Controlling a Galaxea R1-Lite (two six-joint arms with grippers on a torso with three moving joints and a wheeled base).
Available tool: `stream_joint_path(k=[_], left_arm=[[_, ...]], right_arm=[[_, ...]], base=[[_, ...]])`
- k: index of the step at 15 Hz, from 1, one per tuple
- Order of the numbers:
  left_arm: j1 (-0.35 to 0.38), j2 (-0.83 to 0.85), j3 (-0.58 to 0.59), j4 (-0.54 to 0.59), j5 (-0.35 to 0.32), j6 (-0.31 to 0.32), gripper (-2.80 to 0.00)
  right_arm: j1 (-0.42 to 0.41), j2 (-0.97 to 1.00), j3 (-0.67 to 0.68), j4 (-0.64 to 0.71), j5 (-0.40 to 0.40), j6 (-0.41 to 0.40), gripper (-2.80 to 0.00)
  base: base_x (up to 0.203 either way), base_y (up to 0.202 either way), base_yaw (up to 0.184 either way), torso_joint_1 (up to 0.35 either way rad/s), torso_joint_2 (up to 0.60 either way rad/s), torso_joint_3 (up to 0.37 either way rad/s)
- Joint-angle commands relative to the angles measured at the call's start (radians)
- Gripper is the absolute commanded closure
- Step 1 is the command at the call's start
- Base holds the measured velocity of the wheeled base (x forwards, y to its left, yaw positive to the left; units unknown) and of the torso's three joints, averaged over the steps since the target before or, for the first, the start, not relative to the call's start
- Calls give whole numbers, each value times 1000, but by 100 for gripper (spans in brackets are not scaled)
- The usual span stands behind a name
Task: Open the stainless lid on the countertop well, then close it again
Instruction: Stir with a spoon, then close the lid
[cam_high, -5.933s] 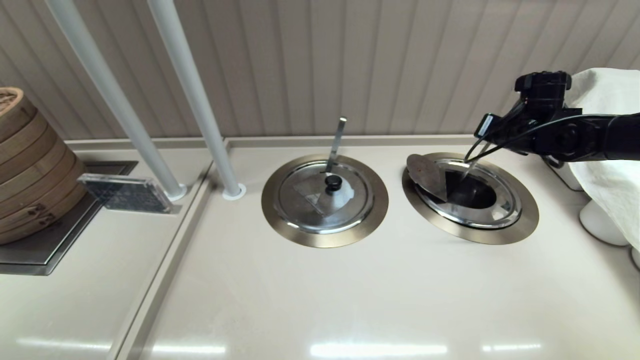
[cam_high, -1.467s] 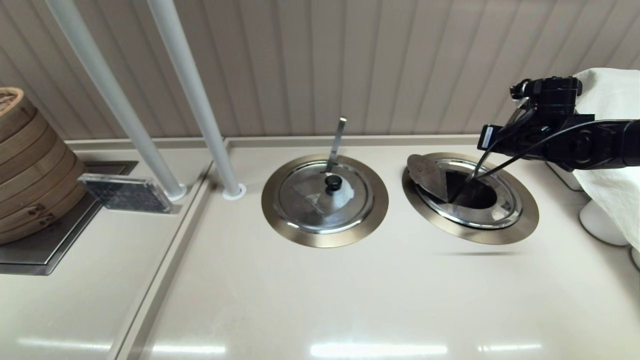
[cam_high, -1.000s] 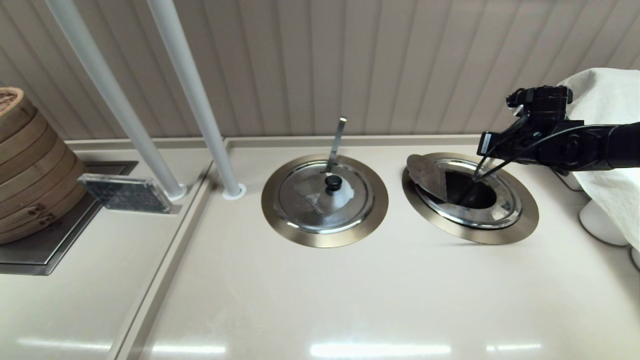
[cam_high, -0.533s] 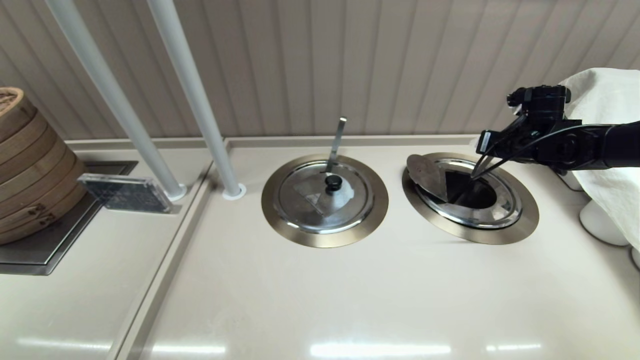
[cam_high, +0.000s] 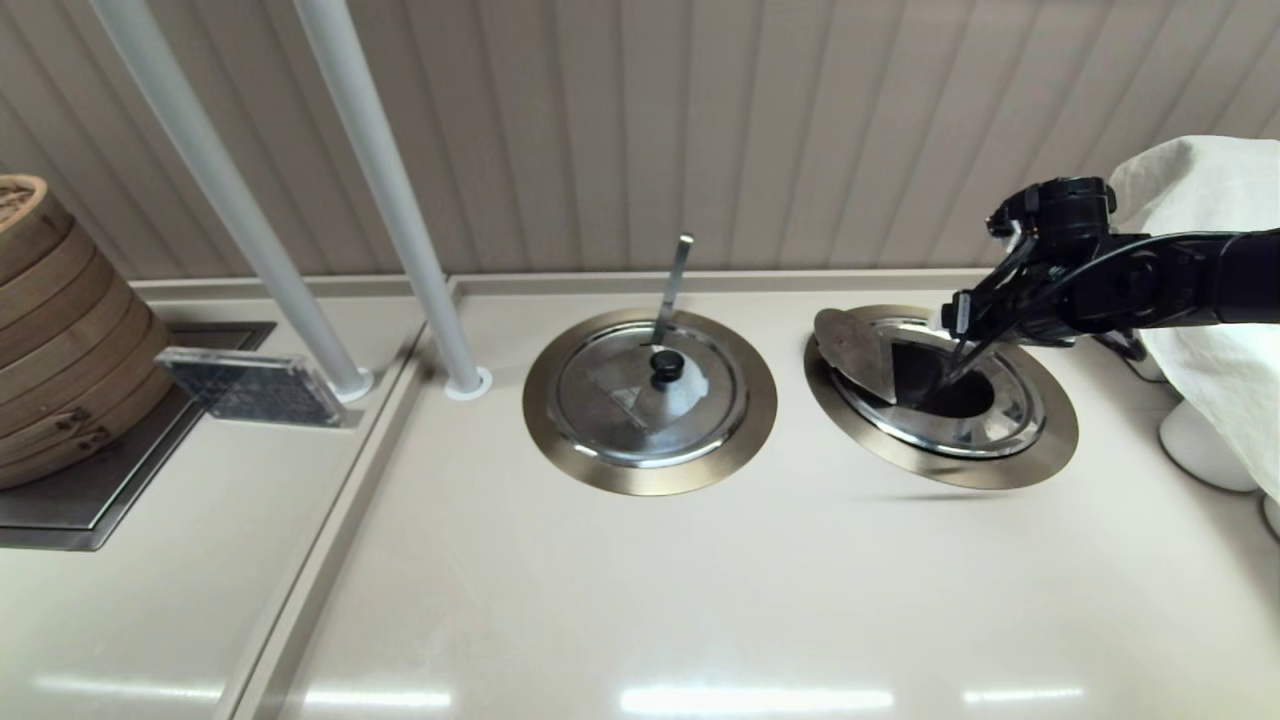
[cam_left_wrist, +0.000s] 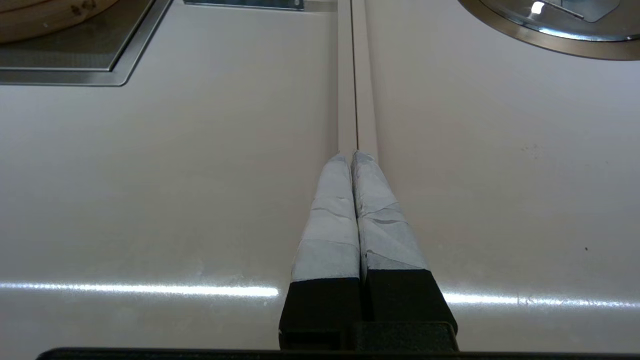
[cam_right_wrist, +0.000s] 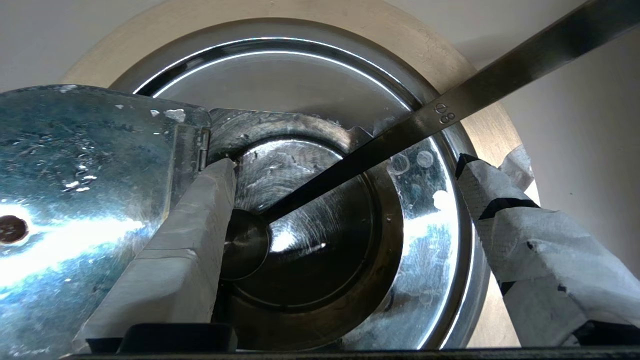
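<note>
The countertop well (cam_high: 1040, 440) at the right is uncovered, dark inside (cam_right_wrist: 310, 260). The stainless lid (cam_high: 855, 350) is folded back on its hinge and its wet underside (cam_right_wrist: 85, 165) faces up; its knob is hidden. A slanted flat ladle handle (cam_right_wrist: 450, 112) crosses the opening. My right gripper (cam_high: 955, 335) hangs over the well's far side, open (cam_right_wrist: 342, 165). One taped finger (cam_right_wrist: 185, 250) sits by the lid's hinge edge, the other (cam_right_wrist: 540, 240) over the rim, with nothing between them. My left gripper (cam_left_wrist: 352, 156) is shut over the countertop seam, out of the head view.
The twin lid (cam_high: 650, 395) with a whitish patch covers the middle well, with a ladle handle (cam_high: 675, 280) behind it. Two white poles (cam_high: 400, 200), stacked bamboo steamers (cam_high: 50, 330) and a clear sign (cam_high: 250, 385) stand at the left. A white cloth (cam_high: 1210, 300) hangs at the right.
My right gripper has moved down and slightly left, closer to the open well. The lid has stayed folded back. The left arm has not moved.
</note>
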Motion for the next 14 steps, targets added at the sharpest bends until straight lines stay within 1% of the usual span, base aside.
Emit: stream_joint_path(k=[1,2,3,5,6,7,8,9,10,11,12,13,14], left_arm=[[1,1,0,0,1,0,0],[1,1,0,0,1,0,0],[1,1,0,0,1,0,0],[1,1,0,-1,1,0,0],[1,1,0,0,1,0,0],[1,1,0,0,1,0,0],[1,1,0,0,1,0,0],[1,1,0,-1,1,0,0],[1,1,0,0,1,0,0],[1,1,0,0,1,0,0],[1,1,0,-2,1,0,0],[1,1,0,-2,1,0,0],[1,1,0,0,1,0,0]], right_arm=[[22,-81,34,5,1,1,-280],[37,-126,66,2,18,1,-280],[48,-172,108,-15,53,1,-280],[76,-255,215,-97,118,-13,-280],[102,-300,278,-131,128,-46,-280],[132,-337,343,-147,129,-102,-280],[168,-371,429,-157,118,-185,-280],[207,-399,525,-176,93,-292,-280],[262,-413,609,-227,57,-382,-280],[345,-407,672,-337,-6,-436,-280],[403,-370,713,-455,-90,-470,-280],[437,-313,744,-535,-152,-503,-280],[461,-268,769,-612,-188,-534,-280]], base=[[0,0,0,0,0,0],[0,0,0,0,0,0],[0,0,0,0,0,0],[0,0,0,0,0,0],[0,0,0,0,0,0],[0,0,0,0,0,0],[0,0,0,0,0,0],[0,0,0,0,0,0],[0,0,0,0,0,0],[0,0,0,0,0,0],[0,0,0,0,0,0],[0,0,0,0,0,0],[0,0,0,0,0,0]])
